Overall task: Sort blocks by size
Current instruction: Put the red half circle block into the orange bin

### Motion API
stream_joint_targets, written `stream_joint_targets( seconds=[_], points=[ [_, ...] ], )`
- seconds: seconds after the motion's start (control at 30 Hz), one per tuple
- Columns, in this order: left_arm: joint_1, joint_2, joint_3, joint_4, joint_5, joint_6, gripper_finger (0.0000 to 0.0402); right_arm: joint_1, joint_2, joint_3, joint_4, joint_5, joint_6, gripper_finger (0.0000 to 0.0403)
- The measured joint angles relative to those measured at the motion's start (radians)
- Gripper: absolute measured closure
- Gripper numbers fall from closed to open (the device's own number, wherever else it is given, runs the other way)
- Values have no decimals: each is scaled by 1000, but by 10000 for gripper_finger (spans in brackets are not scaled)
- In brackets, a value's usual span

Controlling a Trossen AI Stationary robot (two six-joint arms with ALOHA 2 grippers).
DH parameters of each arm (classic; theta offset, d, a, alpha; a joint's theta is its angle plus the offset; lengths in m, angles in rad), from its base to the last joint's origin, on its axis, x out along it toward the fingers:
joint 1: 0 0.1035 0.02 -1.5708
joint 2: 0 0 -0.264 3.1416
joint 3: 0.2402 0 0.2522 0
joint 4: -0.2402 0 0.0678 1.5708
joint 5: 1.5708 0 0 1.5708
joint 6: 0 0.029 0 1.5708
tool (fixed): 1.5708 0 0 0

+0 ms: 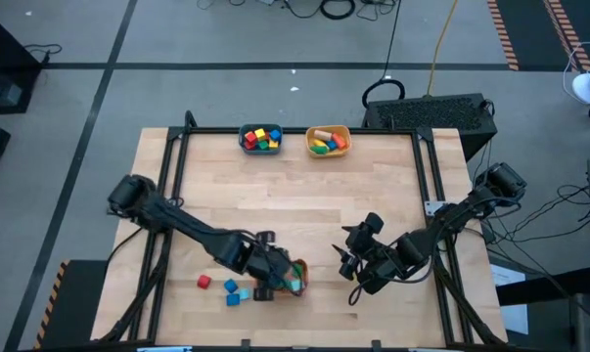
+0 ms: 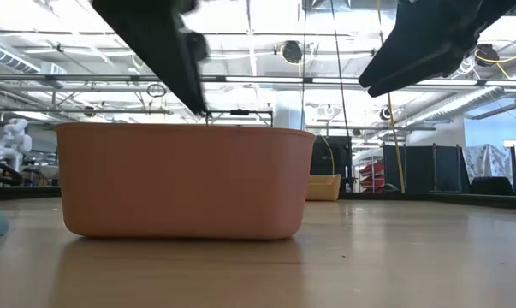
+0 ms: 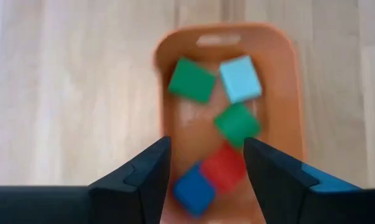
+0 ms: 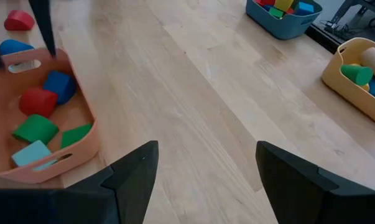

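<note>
At the frame's lower middle, the left gripper (image 3: pixel 206 165) hangs with fingers apart and empty over the orange bowl (image 3: pixel 287 112), five blocks (image 3: pixel 191 79) inside; a careless descent could nudge the bowl. Further right, the right gripper (image 4: pixel 203 165) waits open

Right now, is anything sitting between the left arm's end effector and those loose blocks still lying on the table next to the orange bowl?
Nothing visible does. The left end effector hangs open over the orange bowl. The red block and two blue blocks lie beside the bowl on bare wooden table. The right end effector waits on the bowl's other side.
</note>
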Motion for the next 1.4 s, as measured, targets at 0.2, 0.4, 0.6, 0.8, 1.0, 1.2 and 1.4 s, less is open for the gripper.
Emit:
stream_joint_targets(
  seconds=[0.2,0.4,0.6,0.8,1.0,1.2,1.4],
  points=[
    [-82,-122,1,-258,-32,-166,197,0,0,0,0,-1,0,147],
    [-233,-163,-15,-452,-103,-504,197,0,0,0,3,-2,0,147],
    [-357,-161,-80,-509,-79,-1098,197,0,0,0,17,-3,0,147],
    [-433,-161,-182,-494,-59,-1343,197,1,0,0,17,-7,0,147],
    [-444,-161,-271,-483,16,-1426,197,10,11,0,15,-10,0,147],
    [-444,-161,-341,-337,31,-1411,192,10,13,0,18,-25,0,147],
    [-444,-165,-411,-185,48,-1434,152,10,13,0,22,-33,0,147]
  ],
)
